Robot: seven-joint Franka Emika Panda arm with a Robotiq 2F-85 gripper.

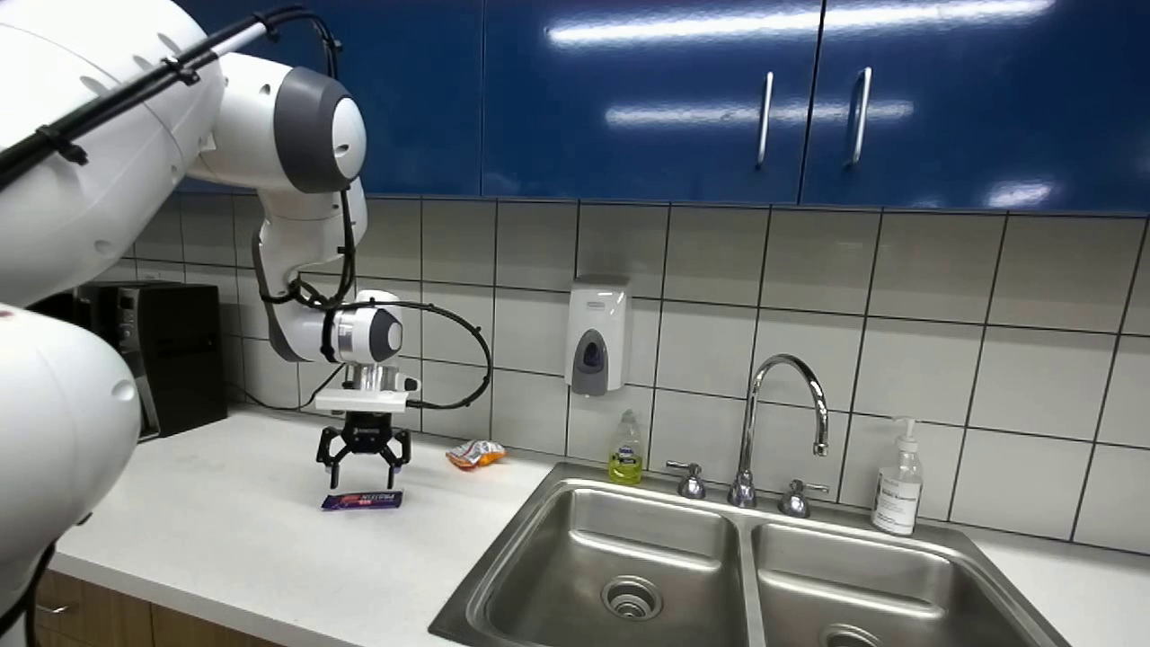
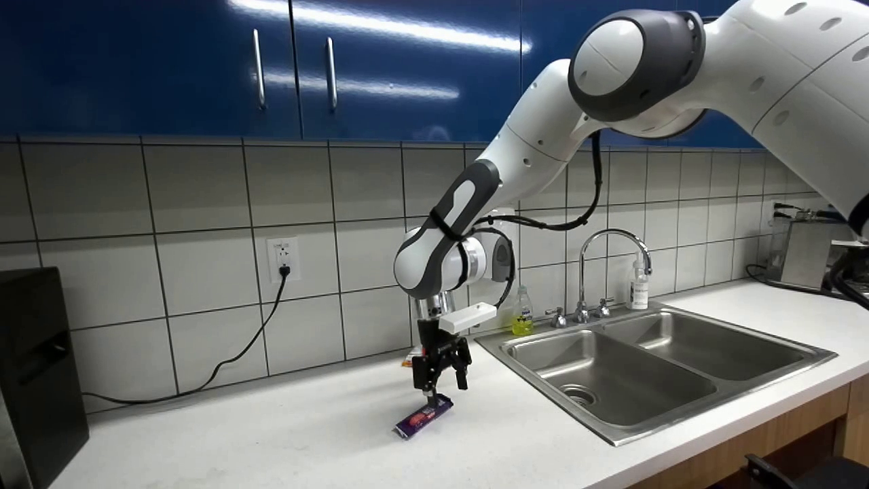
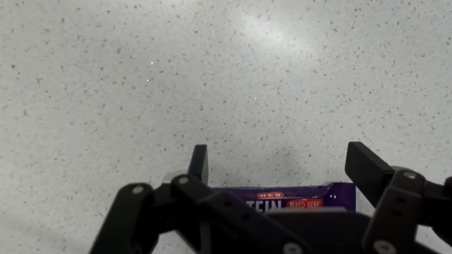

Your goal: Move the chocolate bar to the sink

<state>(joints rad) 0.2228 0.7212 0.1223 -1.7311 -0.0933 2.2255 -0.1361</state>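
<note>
In an exterior view, a black appliance stands at left on the worktop. Next, the protein bar lies flat on it, just below the released, spread-apart fingers; contact is unclear. Then come an orange packet, a bottle of yellow-green liquid, and the sink, with a pump bottle at its rear right corner.
</note>
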